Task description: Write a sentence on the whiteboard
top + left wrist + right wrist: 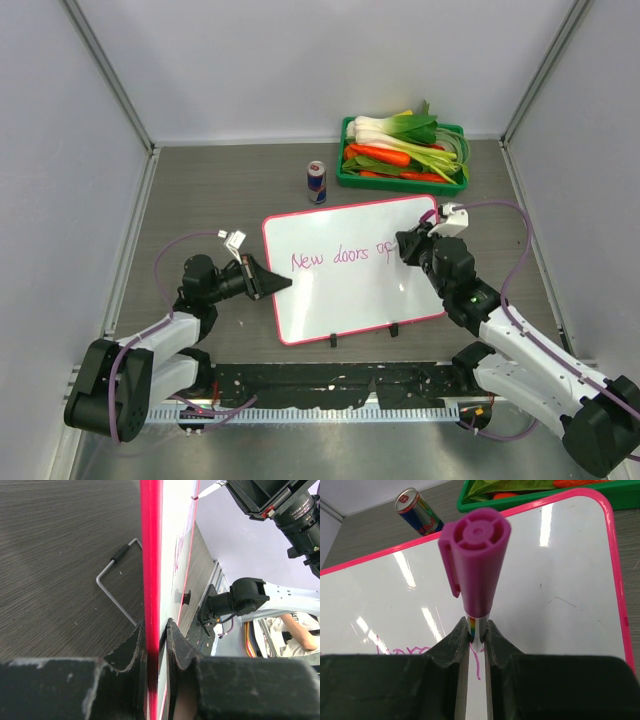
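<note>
My claws: left gripper clamps whiteboard, right gripper pinches marker.
Sentence: pink "New doors op".
Behind: can, basket.

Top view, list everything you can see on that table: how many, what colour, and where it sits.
whiteboard: one, white with pink frame, centre of the table
sentence: one unfinished line, pink, upper half of the whiteboard, reading "New doors op"
marker: one, purple, over the whiteboard's right part
can: one, blue and silver, just behind the whiteboard
crate: one, green, back right of the table
vegetables: several, green, white and orange, in the crate
left gripper: one, black, shut on the whiteboard's left edge
right gripper: one, black, shut on the marker
</note>
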Controlling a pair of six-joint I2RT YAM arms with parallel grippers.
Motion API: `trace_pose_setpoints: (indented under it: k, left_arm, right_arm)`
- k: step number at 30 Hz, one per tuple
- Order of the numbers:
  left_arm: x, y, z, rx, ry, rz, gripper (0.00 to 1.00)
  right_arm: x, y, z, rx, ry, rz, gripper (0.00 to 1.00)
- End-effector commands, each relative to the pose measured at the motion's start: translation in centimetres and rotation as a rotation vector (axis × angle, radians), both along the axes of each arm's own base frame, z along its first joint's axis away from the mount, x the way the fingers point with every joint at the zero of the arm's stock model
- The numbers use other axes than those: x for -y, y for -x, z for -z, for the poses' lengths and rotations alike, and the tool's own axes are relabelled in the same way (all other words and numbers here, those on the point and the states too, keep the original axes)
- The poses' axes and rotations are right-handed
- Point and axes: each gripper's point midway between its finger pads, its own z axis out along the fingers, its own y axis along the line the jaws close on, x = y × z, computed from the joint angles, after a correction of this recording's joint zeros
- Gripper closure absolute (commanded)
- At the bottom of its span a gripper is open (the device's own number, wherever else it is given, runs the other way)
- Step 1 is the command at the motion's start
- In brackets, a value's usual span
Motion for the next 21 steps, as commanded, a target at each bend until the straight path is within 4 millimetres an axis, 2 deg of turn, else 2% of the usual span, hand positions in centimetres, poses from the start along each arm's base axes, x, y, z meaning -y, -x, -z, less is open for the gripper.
trace_pose_setpoints:
  k: [1,11,21]
  left_arm:
    - [-0.5,-1.0,1.3,0.057,-0.080,-0.043,1.00]
    - [-0.6,-1.1,1.3,0.055,-0.081,-0.044,1.00]
    - [-0.5,-1.0,1.3,0.057,-0.080,-0.041,1.00]
  right_arm:
    - [-0.6,-0.1,-1.1,0.032,-0.060,-0.013,0.99]
    - [-0.4,0.3,-4.4,0.101,-0.121,-0.015,0.98]
    - [0.7,0.6,-4.6,0.110,-0.096,0.023,0.99]
